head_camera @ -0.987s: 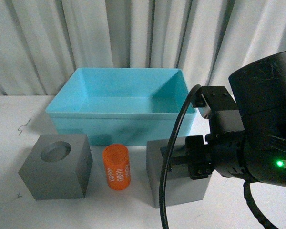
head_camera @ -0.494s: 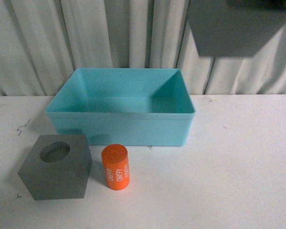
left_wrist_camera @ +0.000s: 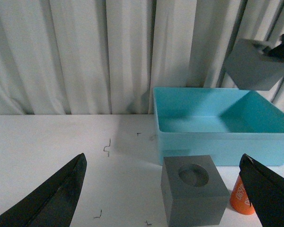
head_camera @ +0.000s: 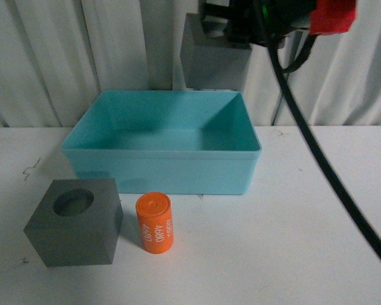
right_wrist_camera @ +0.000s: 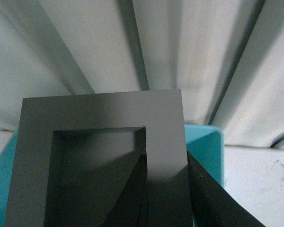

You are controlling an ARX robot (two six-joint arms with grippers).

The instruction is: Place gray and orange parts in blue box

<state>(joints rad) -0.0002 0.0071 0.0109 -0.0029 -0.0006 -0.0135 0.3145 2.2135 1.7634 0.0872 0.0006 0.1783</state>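
Shifted to upper centre, matte gray square-recess cube (head_camera: 213, 60) hangs above light turquoise plastic bin (head_camera: 159, 152). Right end effector (right_wrist_camera: 165, 158) pinches one cube wall; lower centrally before releasing.

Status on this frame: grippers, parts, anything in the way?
Left gripper open, empty. Right gripper shut on square-recess cube, aloft above blue box. Round-recess cube, orange cylinder on table before box. Nothing seen in the way.

The square-recess gray cube (head_camera: 213, 60) hung pinched in the right gripper (right_wrist_camera: 165, 156), apparently over the blue box (head_camera: 159, 171); the round-recess cube (head_camera: 73, 222) and orange cylinder (head_camera: 154, 222) stood well below.
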